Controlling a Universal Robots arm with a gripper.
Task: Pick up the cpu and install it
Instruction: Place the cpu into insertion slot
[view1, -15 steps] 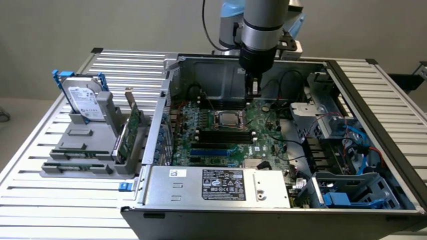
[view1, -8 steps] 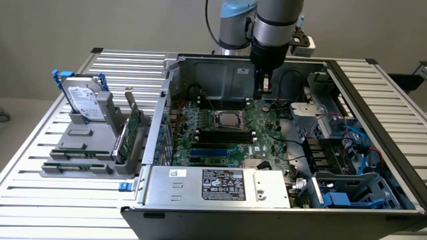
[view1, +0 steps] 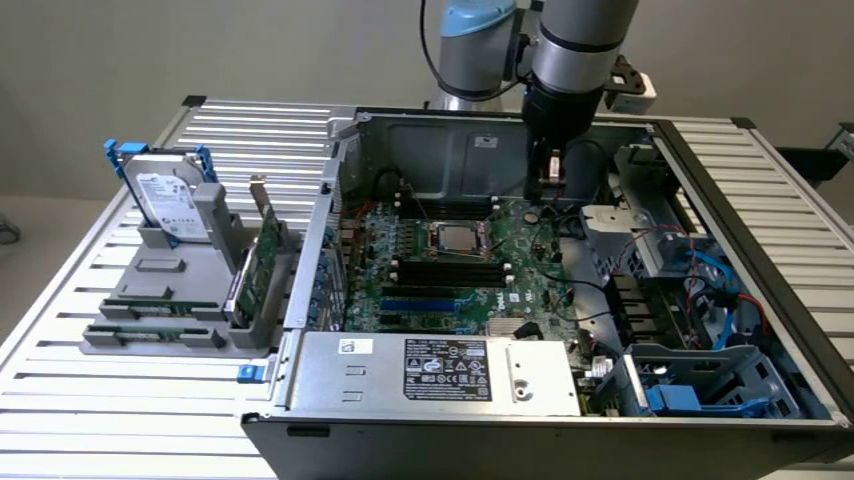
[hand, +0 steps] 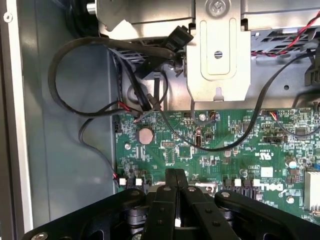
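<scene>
Silvery-grey, one cpu (view1: 454, 241) lies inside one square socket frame (view1: 430, 242) at the middle of the green motherboard (view1: 521, 275). I count one gripper (view1: 550, 192), clenched on nothing, its fingers (hand: 171, 182) pressed together. In the exterior view it hangs at 2 o'clock from the cpu, apart from it. One hard drive (view1: 171, 200) with blue handles stands in one grey holder (view1: 160, 300) at 9 o'clock, outside the case (view1: 441, 150). "DELL" reads on the board. The text on the power supply (view1: 441, 370) label is too small to read. The rear case wall is near the gripper at 12 o'clock, a metal drive cage (view1: 641, 235) at 4 o'clock. Black cables (hand: 75, 107) loop nearby.
</scene>
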